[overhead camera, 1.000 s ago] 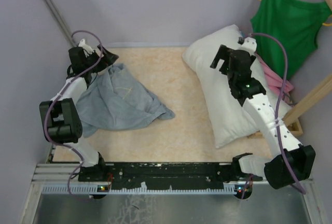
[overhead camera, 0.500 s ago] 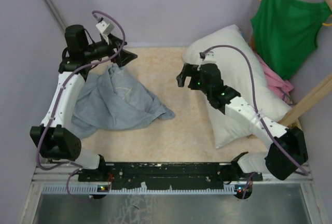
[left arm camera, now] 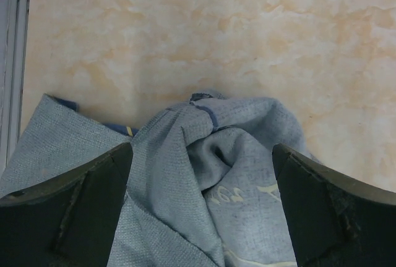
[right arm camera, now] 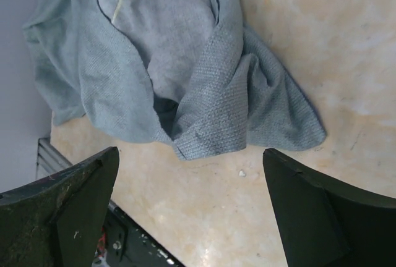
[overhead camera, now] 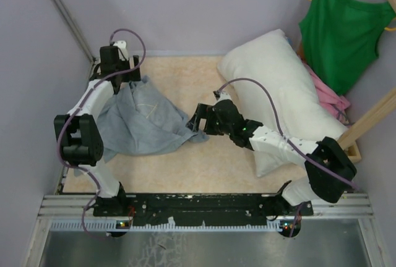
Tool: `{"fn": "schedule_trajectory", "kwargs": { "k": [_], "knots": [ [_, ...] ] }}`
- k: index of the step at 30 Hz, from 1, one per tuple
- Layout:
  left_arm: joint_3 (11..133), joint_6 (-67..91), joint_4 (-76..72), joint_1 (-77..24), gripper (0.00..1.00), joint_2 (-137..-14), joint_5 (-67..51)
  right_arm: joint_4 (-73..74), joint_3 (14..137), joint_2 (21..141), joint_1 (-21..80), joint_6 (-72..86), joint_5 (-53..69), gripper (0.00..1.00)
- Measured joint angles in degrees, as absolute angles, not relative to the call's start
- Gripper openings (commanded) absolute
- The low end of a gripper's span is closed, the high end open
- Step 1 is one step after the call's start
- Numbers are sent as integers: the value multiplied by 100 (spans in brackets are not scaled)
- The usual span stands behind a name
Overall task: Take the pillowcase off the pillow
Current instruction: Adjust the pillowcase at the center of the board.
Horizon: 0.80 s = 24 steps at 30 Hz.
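The pillowcase [overhead camera: 145,122] lies crumpled on the tan tabletop at the left, fully off the pillow [overhead camera: 278,81], which lies bare and white at the right. My left gripper [overhead camera: 127,76] is open over the pillowcase's far corner; in the left wrist view its fingers [left arm camera: 93,199] stand wide apart with a bunched fold of the pillowcase [left arm camera: 216,180] between them. My right gripper [overhead camera: 197,119] is open and empty well above the pillowcase's right tip; the right wrist view shows the cloth's edge [right arm camera: 210,112] just beyond the open gripper [right arm camera: 190,156].
A green tank top [overhead camera: 343,26] hangs at the back right above a pink garment [overhead camera: 328,97] and a wooden frame [overhead camera: 371,115]. Walls close in on the left and back. A black rail [overhead camera: 198,205] runs along the near edge.
My right arm has swung left off the pillow toward the pillowcase's right tip. My left arm has risen, then come back down over the pillowcase's far corner.
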<state>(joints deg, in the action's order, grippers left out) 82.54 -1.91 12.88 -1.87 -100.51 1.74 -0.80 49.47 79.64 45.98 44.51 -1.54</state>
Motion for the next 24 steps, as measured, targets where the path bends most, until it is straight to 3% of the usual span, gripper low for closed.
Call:
{"fn": "schedule_trajectory", "kwargs": {
  "k": [8,16,19,21,24],
  "knots": [
    [8370,-130,1122,-189,99,-10669,561,-84,4952,8685,4611,5553,646,85],
    [8350,-75,913,-189,87,-11006,541,-679,5065,9732,4707,6394,1330,74],
    [8350,-10,742,-189,67,-11006,419,-753,5321,10138,4825,6488,1470,58],
    [8364,21,685,-189,46,-11032,340,-821,5509,10300,4869,6528,1520,46],
    [8512,56,681,-185,2,-11220,276,-937,5686,10379,4886,6536,1514,19]
  ]
}}
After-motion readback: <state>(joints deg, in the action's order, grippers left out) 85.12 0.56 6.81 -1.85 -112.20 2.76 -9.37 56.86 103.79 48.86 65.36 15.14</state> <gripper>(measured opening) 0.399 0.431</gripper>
